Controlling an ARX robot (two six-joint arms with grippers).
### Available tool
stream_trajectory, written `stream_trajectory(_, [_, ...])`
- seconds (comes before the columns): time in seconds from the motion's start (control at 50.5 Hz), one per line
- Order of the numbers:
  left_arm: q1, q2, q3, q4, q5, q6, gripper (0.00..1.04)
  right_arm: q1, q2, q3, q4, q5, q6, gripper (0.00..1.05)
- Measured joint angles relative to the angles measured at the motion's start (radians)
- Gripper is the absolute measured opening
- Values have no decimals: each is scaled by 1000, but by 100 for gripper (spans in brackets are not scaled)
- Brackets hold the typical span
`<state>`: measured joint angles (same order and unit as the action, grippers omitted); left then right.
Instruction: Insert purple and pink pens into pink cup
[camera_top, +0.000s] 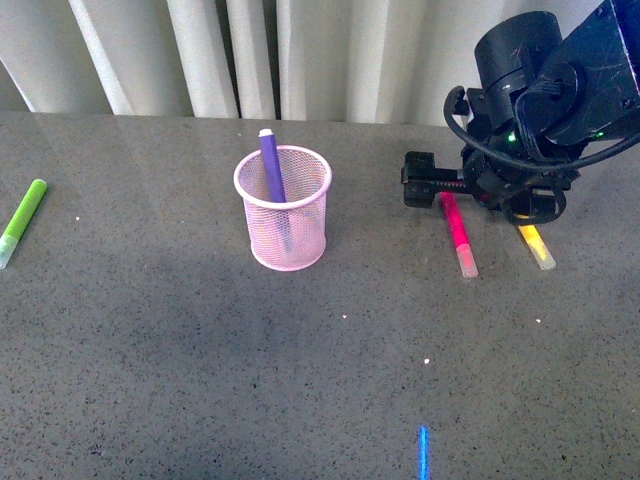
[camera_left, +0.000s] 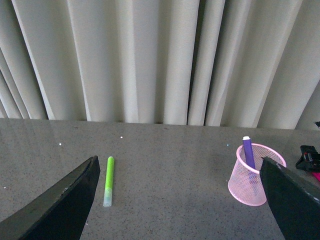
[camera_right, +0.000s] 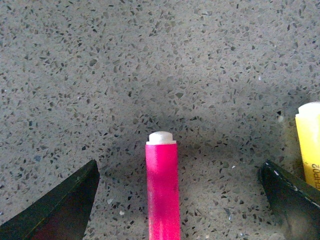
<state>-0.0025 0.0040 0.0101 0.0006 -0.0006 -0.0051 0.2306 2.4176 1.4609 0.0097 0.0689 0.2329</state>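
Right wrist view: pink pen (camera_right: 162, 190) amid spread claw (camera_right: 179, 164)

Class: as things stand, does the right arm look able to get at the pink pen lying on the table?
Probably yes. The right gripper hangs low over the pink pen, which lies flat between its open jaws with nothing on top of it. The yellow marker lies apart beside it and should not block the grasp.

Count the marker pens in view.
4: purple pen standing in the pink cup; pink pen and yellow marker lying at right; green marker far left. The arm could hide more.
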Motion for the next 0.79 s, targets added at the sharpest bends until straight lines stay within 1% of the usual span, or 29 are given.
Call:
stream_trajectory(0.158, [0, 0, 0, 0, 0, 0, 98, -1, 20, 34, -9, -14, 0, 98])
stream_trajectory(0.218, [0, 0, 0, 0, 0, 0, 98, -1, 24, 37, -10, -10, 0, 88])
stream_trajectory(0.317, [0, 0, 0, 0, 0, 0, 98, -1, 25, 37, -10, -11, 0, 76])
stream_trajectory(0.396, [0, 0, 0, 0, 0, 0, 98, 0, 25, 37, -7, -18, 0, 80])
stream_trajectory(0.436, [0, 0, 0, 0, 0, 0, 98, 1, 25, 37, -7, -18, 0, 80])
stream_trajectory(0.475, [0, 0, 0, 0, 0, 0, 98, 3, 25, 36, -7, -16, 0, 76])
stream_trajectory(0.495, [0, 0, 0, 0, 0, 0, 98, 4, 25, 35, -7, -13, 1, 71])
stream_trajectory(0.594, [0, 0, 0, 0, 0, 0, 98, 9, 25, 34, -7, -14, 9, 53])
stream_trajectory(0.693, [0, 0, 0, 0, 0, 0, 98, 16, 25, 28, -7, -13, 13, 41])
stream_trajectory(0.792, [0, 0, 0, 0, 0, 0, 98, 27, 23, 18, -1, -13, 21, 23])
